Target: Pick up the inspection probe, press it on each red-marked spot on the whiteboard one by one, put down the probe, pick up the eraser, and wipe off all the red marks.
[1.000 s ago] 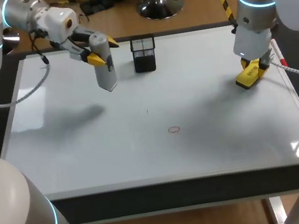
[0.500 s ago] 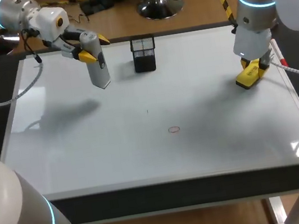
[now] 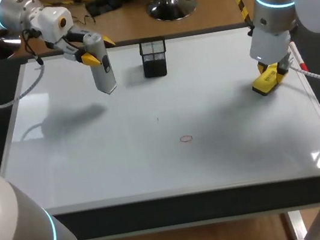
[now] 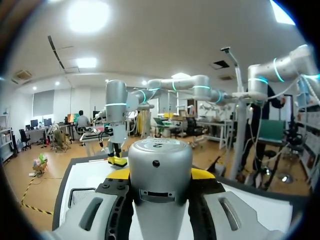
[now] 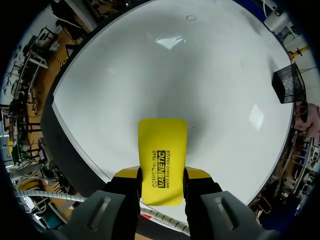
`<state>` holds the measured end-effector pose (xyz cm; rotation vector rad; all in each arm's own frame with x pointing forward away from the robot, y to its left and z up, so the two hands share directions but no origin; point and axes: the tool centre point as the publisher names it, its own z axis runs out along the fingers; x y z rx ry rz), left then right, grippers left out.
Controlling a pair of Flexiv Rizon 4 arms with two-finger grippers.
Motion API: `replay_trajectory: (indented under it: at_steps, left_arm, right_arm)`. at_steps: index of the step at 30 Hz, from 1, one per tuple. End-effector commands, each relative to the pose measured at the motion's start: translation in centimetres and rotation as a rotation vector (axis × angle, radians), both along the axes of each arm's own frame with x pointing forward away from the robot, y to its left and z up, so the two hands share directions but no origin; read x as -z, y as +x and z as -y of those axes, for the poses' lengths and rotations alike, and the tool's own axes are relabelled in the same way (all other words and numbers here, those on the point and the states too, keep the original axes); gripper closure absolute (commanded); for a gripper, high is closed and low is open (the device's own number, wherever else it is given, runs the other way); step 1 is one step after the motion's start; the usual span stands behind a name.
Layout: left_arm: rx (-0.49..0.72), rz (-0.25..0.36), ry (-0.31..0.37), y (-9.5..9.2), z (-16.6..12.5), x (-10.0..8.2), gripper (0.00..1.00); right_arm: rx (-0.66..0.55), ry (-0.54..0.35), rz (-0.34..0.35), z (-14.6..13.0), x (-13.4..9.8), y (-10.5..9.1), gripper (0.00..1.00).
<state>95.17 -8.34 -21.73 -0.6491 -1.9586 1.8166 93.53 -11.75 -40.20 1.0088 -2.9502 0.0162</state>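
Observation:
My left gripper (image 3: 98, 49) is shut on the grey cylindrical probe (image 3: 102, 68), holding it tilted above the far left part of the whiteboard (image 3: 93, 161). In the left wrist view the probe (image 4: 160, 167) fills the space between the yellow fingertips (image 4: 201, 173). A small red circle mark (image 3: 186, 139) sits on the board near its middle front, also seen as the red mark (image 5: 191, 18). My right gripper (image 3: 271, 72) is shut on the yellow eraser (image 3: 265, 82) at the board's right side. The eraser (image 5: 161, 157) juts out ahead of the right gripper (image 5: 161, 175).
A black mesh holder (image 3: 154, 57) stands at the back middle of the board, just right of the probe; this holder (image 5: 289, 84) also shows in the right wrist view. A tiny dark dot (image 3: 157, 119) lies mid-board. A red-tipped pen (image 3: 301, 63) rests along the right edge.
My left arm has carried the probe a little to the left and toward the back edge. The right arm and eraser have stayed put.

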Motion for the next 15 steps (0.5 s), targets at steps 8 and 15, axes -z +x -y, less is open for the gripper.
replay_trajectory:
  at_steps: [8, 15]
  left_arm:
    - [0.009, -0.002, -0.001, 0.29, -0.04, 0.01, 1.0]
    - [0.009, -0.002, -0.001, 0.29, -0.04, 0.01, 1.0]
  right_arm:
    - [-0.001, -0.004, -0.001, 0.02, -0.04, 0.08, 1.0]
    - [-0.038, -0.012, -0.007, -0.8, 0.18, -0.56, 1.0]
